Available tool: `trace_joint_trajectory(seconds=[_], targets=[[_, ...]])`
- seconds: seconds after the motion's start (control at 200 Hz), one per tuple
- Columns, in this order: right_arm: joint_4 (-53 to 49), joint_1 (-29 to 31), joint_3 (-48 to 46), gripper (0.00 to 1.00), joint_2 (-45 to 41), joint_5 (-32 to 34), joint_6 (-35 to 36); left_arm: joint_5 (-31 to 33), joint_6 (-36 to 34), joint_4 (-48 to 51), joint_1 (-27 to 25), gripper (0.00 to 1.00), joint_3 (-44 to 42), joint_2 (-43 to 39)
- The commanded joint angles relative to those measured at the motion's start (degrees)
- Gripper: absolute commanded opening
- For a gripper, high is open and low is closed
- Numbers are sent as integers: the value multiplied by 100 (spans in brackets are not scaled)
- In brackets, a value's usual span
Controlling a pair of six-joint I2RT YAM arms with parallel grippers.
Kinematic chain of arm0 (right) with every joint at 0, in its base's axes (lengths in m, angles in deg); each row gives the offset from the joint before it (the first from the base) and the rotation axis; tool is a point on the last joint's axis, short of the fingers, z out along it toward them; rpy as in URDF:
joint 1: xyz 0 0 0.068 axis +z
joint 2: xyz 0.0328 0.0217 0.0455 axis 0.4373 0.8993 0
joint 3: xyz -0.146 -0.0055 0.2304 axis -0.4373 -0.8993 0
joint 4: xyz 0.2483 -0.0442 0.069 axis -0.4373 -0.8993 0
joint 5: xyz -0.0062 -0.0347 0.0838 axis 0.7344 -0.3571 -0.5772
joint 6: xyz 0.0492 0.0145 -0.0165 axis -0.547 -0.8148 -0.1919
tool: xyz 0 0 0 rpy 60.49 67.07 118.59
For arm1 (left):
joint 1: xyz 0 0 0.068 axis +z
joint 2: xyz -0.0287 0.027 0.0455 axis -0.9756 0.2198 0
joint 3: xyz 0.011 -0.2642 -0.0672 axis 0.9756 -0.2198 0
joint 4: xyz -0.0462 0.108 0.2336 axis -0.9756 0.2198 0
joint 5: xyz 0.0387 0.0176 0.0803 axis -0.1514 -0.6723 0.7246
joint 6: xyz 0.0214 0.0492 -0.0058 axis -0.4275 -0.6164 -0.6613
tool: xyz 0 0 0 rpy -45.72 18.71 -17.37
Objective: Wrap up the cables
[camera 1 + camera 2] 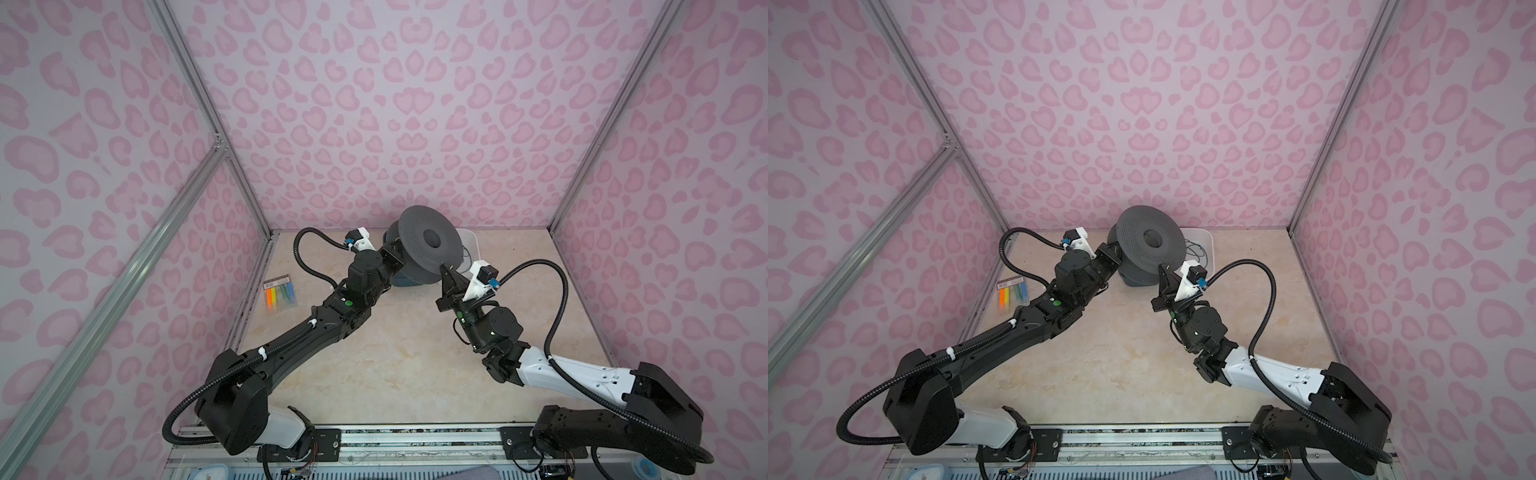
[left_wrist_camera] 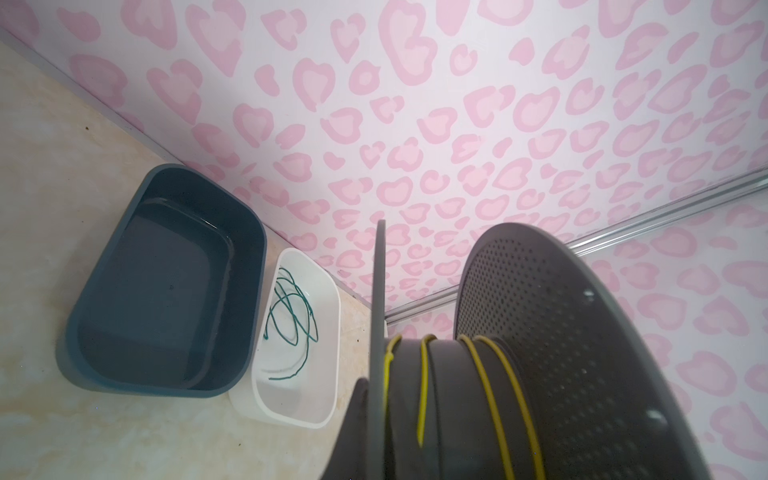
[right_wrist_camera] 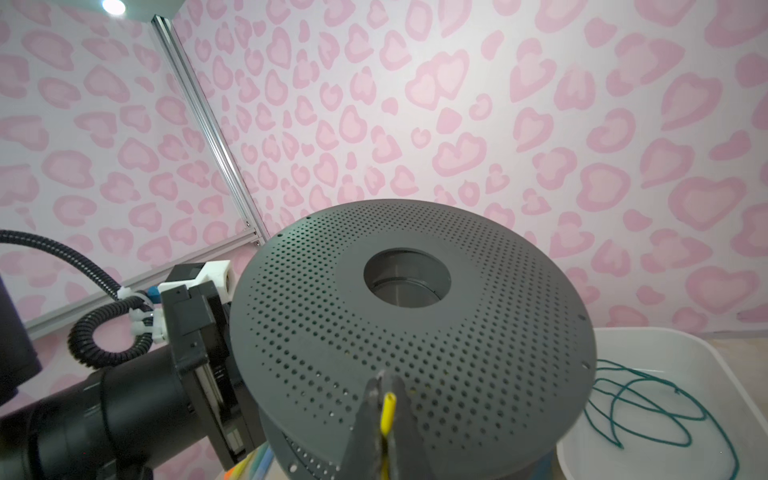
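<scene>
Your right hand (image 3: pixel 386 388) is clamped on the free end of the yellow wire (image 3: pixel 389 411). The tip stands up between the fingers and points at the perforated face of the grey spool (image 3: pixel 415 332), just beside its near rim. The rest of the wire lies in a few loose turns round the core, between the two discs. Your left hand (image 1: pixel 394 258) is closed on the spool from the left, holding it raised with its axis tilted up toward you. So the right hand is the one placed to work the end, I judge. Far right, a white tray (image 2: pixel 299 399) holds a green cord (image 2: pixel 293 316), just beside a dark blue tub (image 2: pixel 166 291). The label on the packet of coloured strips (image 1: pixel 280 294) at the left is too small to read, and the spool shows no writing
</scene>
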Motion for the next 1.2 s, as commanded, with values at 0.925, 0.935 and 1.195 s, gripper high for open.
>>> trace_joint_trajectory(seconds=[0.925,0.935,1.195], targets=[[-522,880,561,0,575,-1396,1263,-643,-1251,-391,-87,4,35,264],[-519,879,564,0,572,-1384,1265,-661,-1257,-391,-87,4,22,266],[-817,853,683,0,307,-1289,1156,-810,-1453,-383,-51,4,-397,92]])
